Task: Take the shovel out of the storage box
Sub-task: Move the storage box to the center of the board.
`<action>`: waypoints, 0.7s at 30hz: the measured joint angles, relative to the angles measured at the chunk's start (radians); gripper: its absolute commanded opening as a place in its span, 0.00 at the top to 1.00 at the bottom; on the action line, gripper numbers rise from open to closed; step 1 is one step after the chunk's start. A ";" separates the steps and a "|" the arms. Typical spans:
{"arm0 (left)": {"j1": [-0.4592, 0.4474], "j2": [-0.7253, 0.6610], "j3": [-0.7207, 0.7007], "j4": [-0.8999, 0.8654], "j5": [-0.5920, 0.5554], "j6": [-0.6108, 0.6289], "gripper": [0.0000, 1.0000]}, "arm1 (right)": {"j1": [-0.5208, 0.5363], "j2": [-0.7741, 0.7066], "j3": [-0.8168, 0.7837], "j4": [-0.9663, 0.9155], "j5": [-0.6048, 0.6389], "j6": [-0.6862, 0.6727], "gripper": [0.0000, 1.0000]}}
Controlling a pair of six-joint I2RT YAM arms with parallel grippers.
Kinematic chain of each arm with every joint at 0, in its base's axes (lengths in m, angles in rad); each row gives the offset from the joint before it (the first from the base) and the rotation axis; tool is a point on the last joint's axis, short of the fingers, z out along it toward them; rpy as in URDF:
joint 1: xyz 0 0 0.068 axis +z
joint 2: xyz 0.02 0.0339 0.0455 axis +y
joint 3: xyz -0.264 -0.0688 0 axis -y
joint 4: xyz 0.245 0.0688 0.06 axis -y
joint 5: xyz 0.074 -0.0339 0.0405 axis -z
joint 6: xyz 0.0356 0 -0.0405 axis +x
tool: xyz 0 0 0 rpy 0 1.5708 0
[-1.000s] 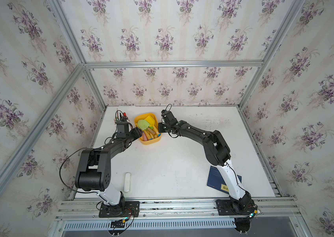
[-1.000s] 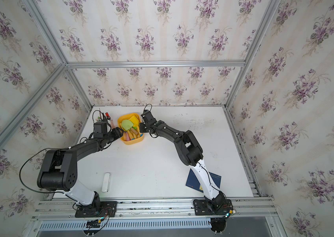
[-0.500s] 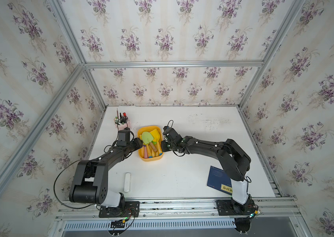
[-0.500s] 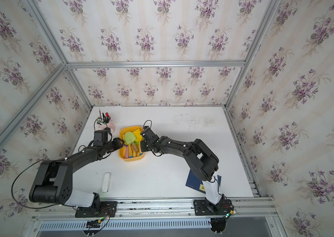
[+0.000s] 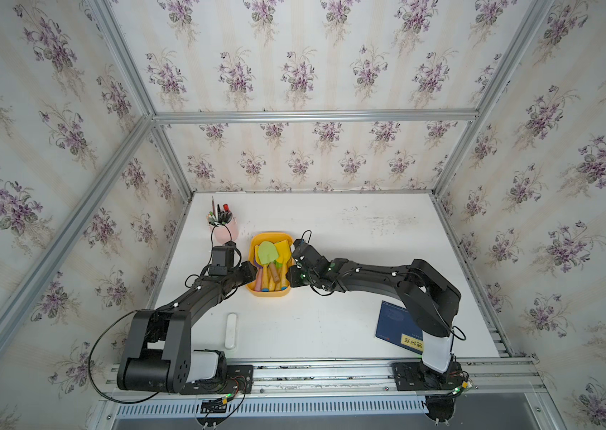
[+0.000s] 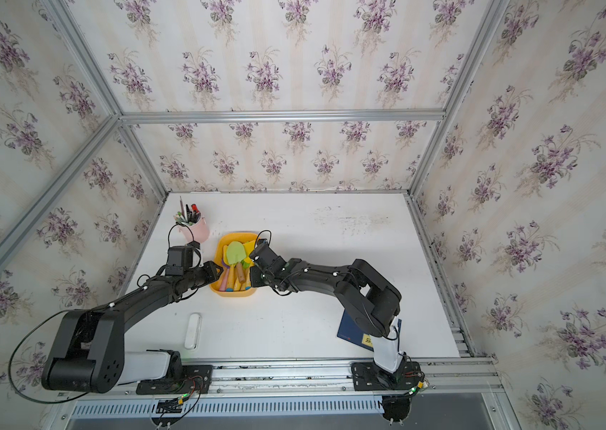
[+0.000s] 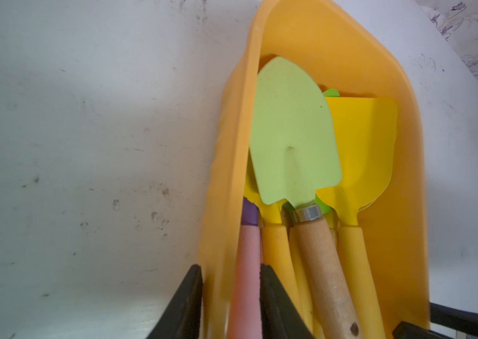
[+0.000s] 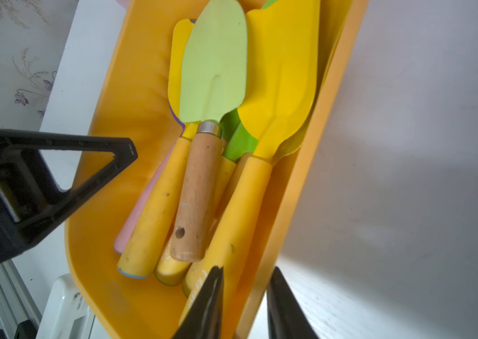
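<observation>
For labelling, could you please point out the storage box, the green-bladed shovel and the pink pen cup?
storage box [image 5: 270, 293]: in a top view, near wall.
green-bladed shovel [image 8: 214, 67]: right wrist view, blade middle.
pink pen cup [image 5: 225, 232]: in a top view, its side.

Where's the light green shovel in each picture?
Top view: green shovel lies left of centre, topmost in the pile.
Top view: again left of centre, topmost.
Left wrist: picture's middle, blade tip up.
Right wrist: upper middle, tip at the edge.
Shared landmark: the orange storage box holding it.
</observation>
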 measured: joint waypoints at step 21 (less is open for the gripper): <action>0.072 -0.123 -0.003 -0.082 0.108 -0.013 0.47 | 0.049 0.069 0.318 -0.238 0.139 -0.117 0.51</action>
